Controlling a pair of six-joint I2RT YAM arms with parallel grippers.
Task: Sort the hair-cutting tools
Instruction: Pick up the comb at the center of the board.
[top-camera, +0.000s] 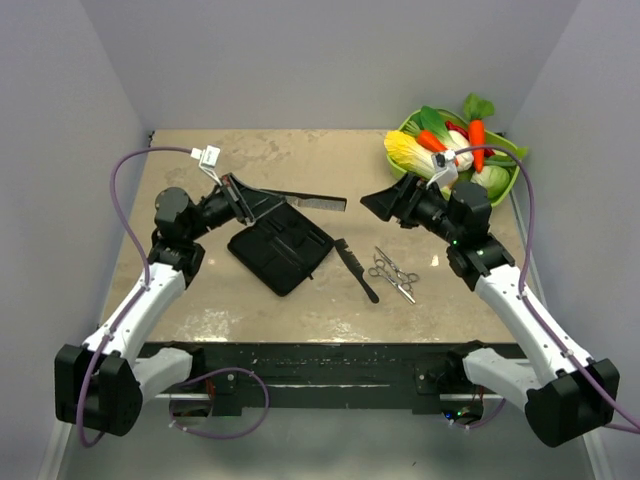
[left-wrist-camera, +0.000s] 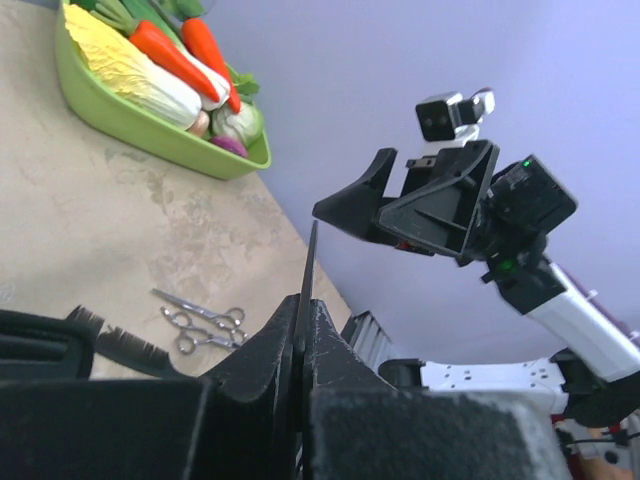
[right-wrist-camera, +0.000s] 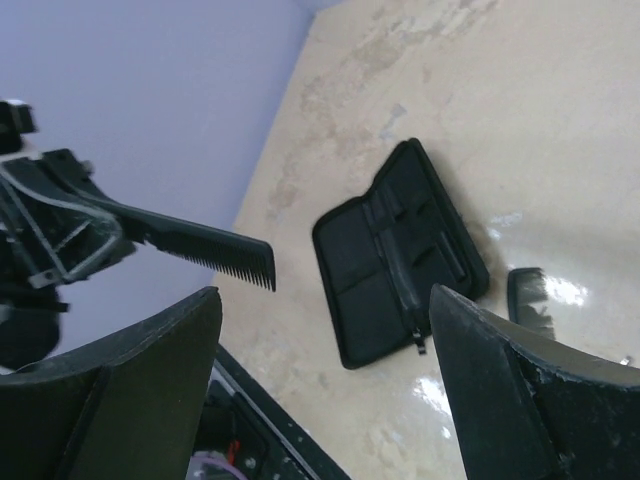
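My left gripper (top-camera: 243, 203) is shut on one black comb (top-camera: 308, 200) and holds it level above the table, its teeth end pointing right. In the left wrist view the comb (left-wrist-camera: 311, 250) stands edge-on between the fingers (left-wrist-camera: 330, 340). My right gripper (top-camera: 375, 203) is open and empty, raised, facing the comb's free end (right-wrist-camera: 205, 246) from the right. The second comb (top-camera: 356, 269) lies on the table. Two silver scissors (top-camera: 393, 272) lie together just right of it. They also show in the left wrist view (left-wrist-camera: 203, 320).
An open flat black case (top-camera: 280, 246) lies on the table under the held comb, also in the right wrist view (right-wrist-camera: 400, 250). A green basket (top-camera: 510, 190) of toy vegetables stands at the back right corner. Walls close in left, right and behind.
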